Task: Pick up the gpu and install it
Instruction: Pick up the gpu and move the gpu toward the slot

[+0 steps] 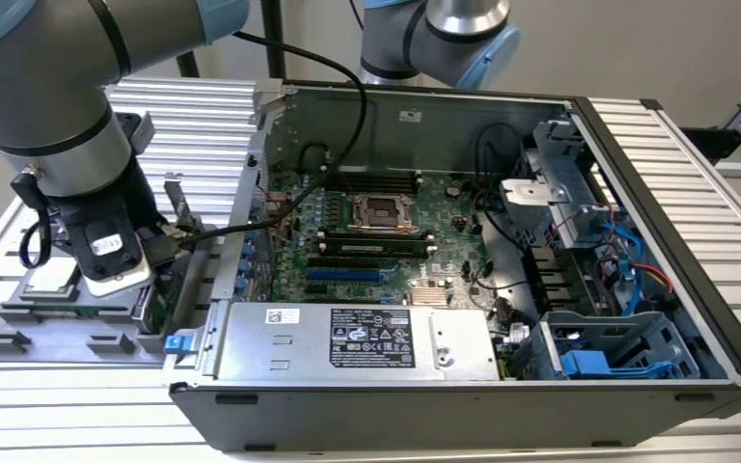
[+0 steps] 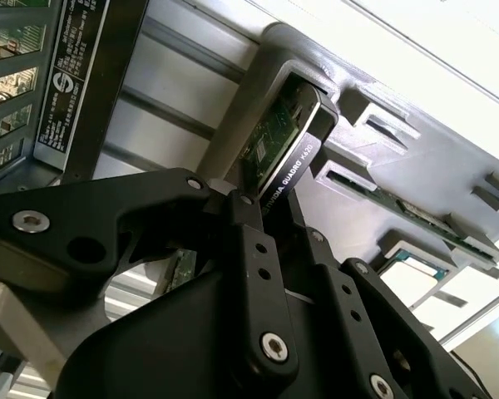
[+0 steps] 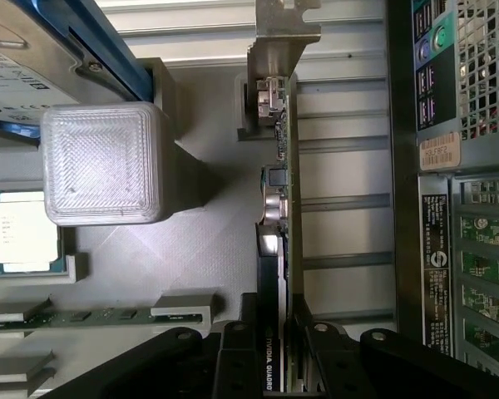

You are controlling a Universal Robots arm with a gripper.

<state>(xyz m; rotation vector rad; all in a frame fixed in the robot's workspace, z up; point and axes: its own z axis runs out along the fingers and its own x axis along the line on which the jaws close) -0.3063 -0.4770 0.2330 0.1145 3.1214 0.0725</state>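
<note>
Gripper: your gripper (image 3: 279, 334) has its black fingers (image 3: 238, 339) drawn in narrow on the gpu (image 3: 284, 191), one to each face of the card. In the second wrist view the fingertip (image 2: 237, 208) lies against the black cooler side.
Grip point: you hold the card near its middle.
Gpu: it stands on edge in a slot of the grey holder (image 3: 208, 274), outside the computer case. You see it edge-on in the first wrist view, green board on one side, black cooler on the other.
Seat: the card's lower edge is down in the holder; you cannot tell whether it has lifted at all.
Holder: in the exterior view it lies at the exterior view's left, just beside the case wall, under the arm's wrist.
Holder's other parts: a square processor chip (image 3: 25, 233), a narrow green memory stick (image 3: 91, 316), a pale ribbed block (image 3: 104, 162) and a silver hard drive with blue rails (image 3: 33, 50) sit beside the gpu, apart from it.
Case: the open computer case (image 1: 679, 193) lies on its side on the slatted table (image 1: 204, 116), to the exterior view's right of your gripper.
Inside the case: the green motherboard (image 1: 370, 231) faces up, with the silver power supply (image 1: 358, 338) along the near edge.
</note>
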